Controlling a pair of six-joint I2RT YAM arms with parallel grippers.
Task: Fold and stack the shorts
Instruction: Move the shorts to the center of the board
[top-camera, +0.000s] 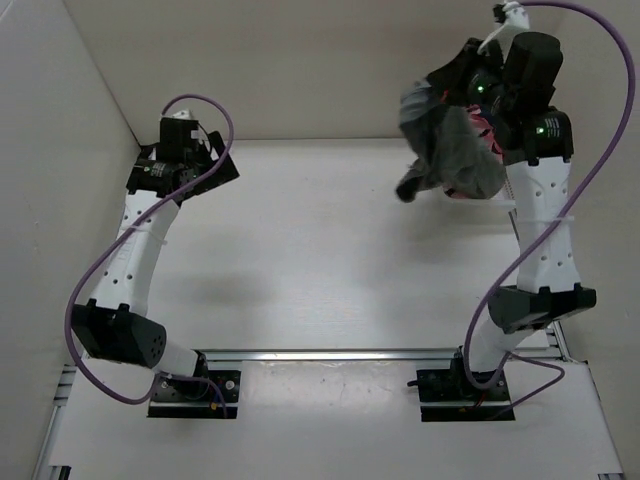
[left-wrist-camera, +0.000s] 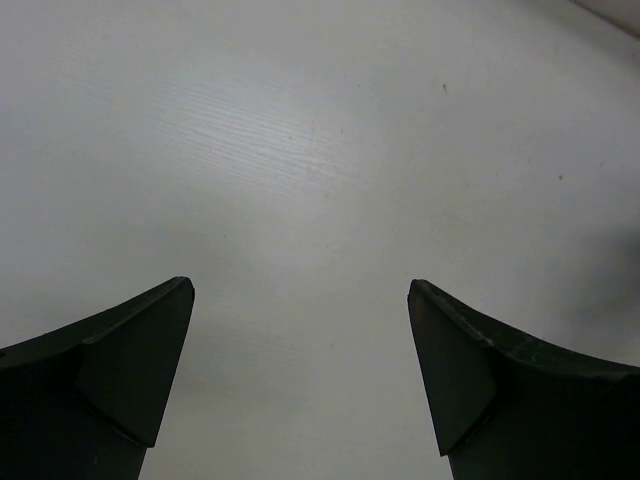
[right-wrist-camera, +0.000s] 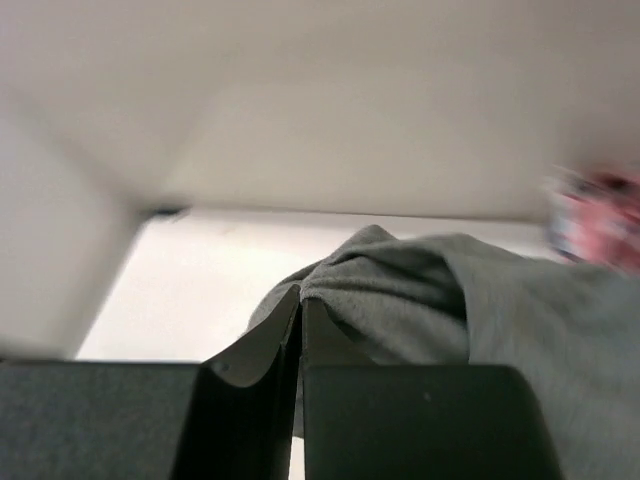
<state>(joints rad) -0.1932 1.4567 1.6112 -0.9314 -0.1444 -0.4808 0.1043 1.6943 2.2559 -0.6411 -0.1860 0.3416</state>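
The right gripper (right-wrist-camera: 301, 300) has its two dark fingers pressed together, with only a hairline slit between them. A fold of the shorts (right-wrist-camera: 430, 300) is pinched at their tips, and the grey cloth bulges up just behind and to the right of them. From above, the shorts (top-camera: 455, 155) hang in a crumpled bunch from the raised right wrist over the far right corner of the desk (top-camera: 320, 250). One darker end droops toward the desk's middle. That lowest end hangs clear of the desk.

The left gripper (left-wrist-camera: 301, 287) stands wide apart, holding and touching nothing, with plain white desk surface between its fingers. It sits near the far left corner.

In the top view the right fingers themselves are hidden behind the cloth and the wrist housing. The waistband, drawstring and legs cannot be picked out in the bundle. In the right wrist view a blurred red-pink patch (right-wrist-camera: 592, 215) shows at the right edge, too smeared to identify, and the shorts run off the frame at the right and bottom.
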